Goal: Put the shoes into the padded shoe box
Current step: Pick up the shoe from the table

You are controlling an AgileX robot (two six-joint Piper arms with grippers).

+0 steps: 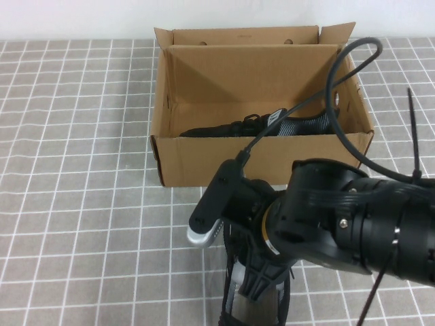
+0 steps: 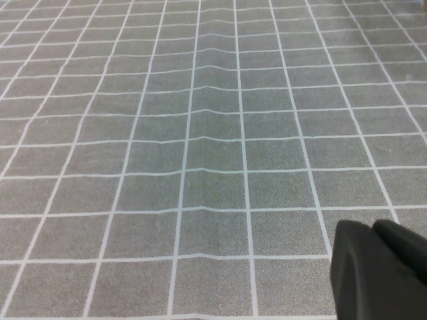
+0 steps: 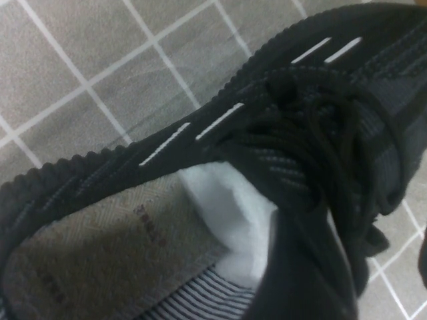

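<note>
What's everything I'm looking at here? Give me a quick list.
Cardboard box: one, brown, flaps up, at the far middle of the table.
Shoe in box: one, black with striped tongue, lying inside the box.
Shoe outside: one, black with white dashes, on the cloth near the robot, under the right arm.
Tablecloth: one, grey with white grid, covering the table.
Right tool: black, lowered at the near shoe.
Left tool: black, above bare cloth.

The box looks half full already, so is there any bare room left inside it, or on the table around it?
Inside the padded shoe box, one shoe lies along the near wall; the floor behind it, toward the back flap, looks bare. The tablecloth left of the box is open. In front it is crowded: the right gripper sits over the second shoe. The left gripper hovers over bare cloth.
</note>
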